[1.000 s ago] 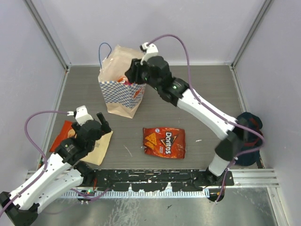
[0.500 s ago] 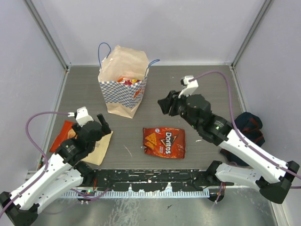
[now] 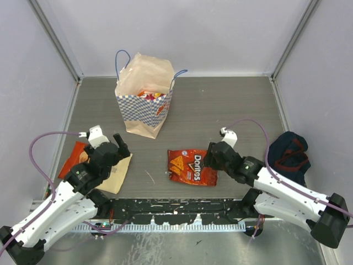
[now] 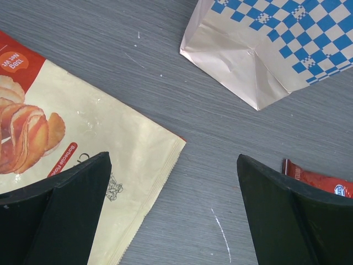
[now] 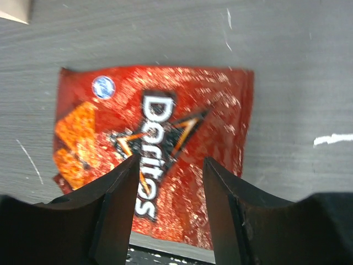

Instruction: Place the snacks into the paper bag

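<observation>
Hovering low over the table (image 3: 231, 110), the right pincer (image 3: 206, 160) sits above the right part of a red Doritos bag (image 3: 190, 167), which lies flat near the middle of the near side. Seen from the wrist, the right pincer's two dark fingers (image 5: 118, 193) stand partly apart, straddling the printed logo and not yet closed on anything; whether they touch the foil cannot be told.

The paper bag (image 3: 140, 113) stands upright at the far left, mouth open, with colourful snacks (image 3: 150, 95) showing inside.

The left pincer (image 3: 117, 144) hangs wide open and empty over a cream chip packet (image 4: 94, 138) at the near left, with a red-orange far end. A dark navy cloth bag (image 3: 287, 157) lies at the right edge.

What could go wrong: the packet is flat and slick, so closing fingers may skate across the foil, nip only a wrinkle, or shove it toward the near edge. A broad packet held by one side could also droop, snag the paper bag's rim and tip that light bag over.

A second ago the right arm stretched over the paper bag's mouth; half a second ago it was in mid-air between bag and packet; now it is down at the Doritos. The left arm has not moved.
</observation>
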You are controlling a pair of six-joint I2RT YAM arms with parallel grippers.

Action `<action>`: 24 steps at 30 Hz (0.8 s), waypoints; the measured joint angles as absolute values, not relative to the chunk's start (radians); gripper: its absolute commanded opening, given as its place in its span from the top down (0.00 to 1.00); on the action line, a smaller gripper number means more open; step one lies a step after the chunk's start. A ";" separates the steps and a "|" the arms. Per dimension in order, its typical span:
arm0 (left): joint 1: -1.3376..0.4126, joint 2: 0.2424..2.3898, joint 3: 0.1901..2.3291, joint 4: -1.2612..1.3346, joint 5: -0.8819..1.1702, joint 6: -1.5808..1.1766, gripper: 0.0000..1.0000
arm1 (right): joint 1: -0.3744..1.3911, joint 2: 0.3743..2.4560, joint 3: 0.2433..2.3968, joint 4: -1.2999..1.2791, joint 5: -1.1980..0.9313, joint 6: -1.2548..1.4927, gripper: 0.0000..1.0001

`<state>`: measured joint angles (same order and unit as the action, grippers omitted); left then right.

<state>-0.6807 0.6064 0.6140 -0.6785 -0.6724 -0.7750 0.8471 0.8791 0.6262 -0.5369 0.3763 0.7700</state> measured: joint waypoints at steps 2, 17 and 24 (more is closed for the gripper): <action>-0.681 0.607 0.614 -0.678 -0.670 -0.775 0.02 | 0.847 0.841 0.569 -0.552 0.372 0.828 0.46; -0.681 0.622 0.583 -0.628 -0.649 -0.779 0.02 | 0.847 0.668 0.392 -0.664 0.340 1.089 0.31; -0.681 0.627 0.561 -0.617 -0.639 -0.797 0.02 | 0.847 0.500 0.229 -0.587 0.280 1.168 0.29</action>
<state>-0.6807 0.6270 0.5610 -0.6174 -0.6392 -0.7971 0.8467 0.4995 0.2291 -0.5865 0.2798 1.1675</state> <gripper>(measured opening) 0.980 0.707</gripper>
